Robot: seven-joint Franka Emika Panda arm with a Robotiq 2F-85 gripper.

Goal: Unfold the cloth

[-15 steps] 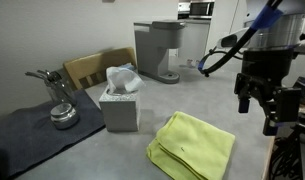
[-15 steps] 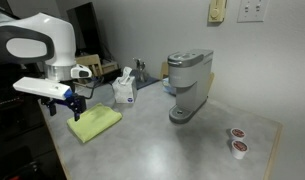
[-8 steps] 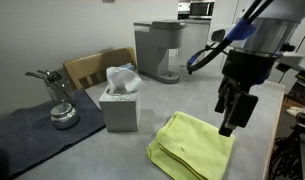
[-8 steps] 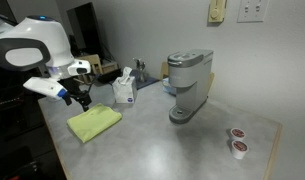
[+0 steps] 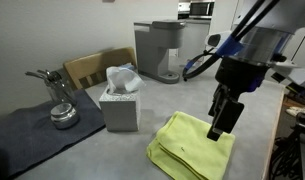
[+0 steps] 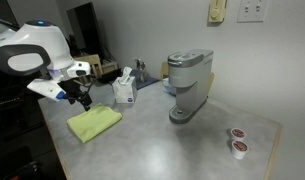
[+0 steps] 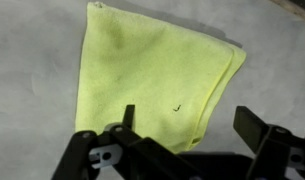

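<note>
Two fingers (image 7: 128,120) of the gripper (image 7: 192,135) stand wide apart and hold nothing, hovering well above the folded yellow cloth (image 7: 152,70), which lies flat on the grey counter (image 7: 32,90) directly beneath them. The cloth looks like soft, light microfibre. It is limp and likely to sag and drag rather than slide stiffly. The best hold therefore seems to be a pinch on one corner of the top layer only, at the side where the layers show stacked in an exterior view. Beyond the cloth stands a tissue box (image 5: 119,105), and farther off a coffee maker (image 5: 157,50).
</note>
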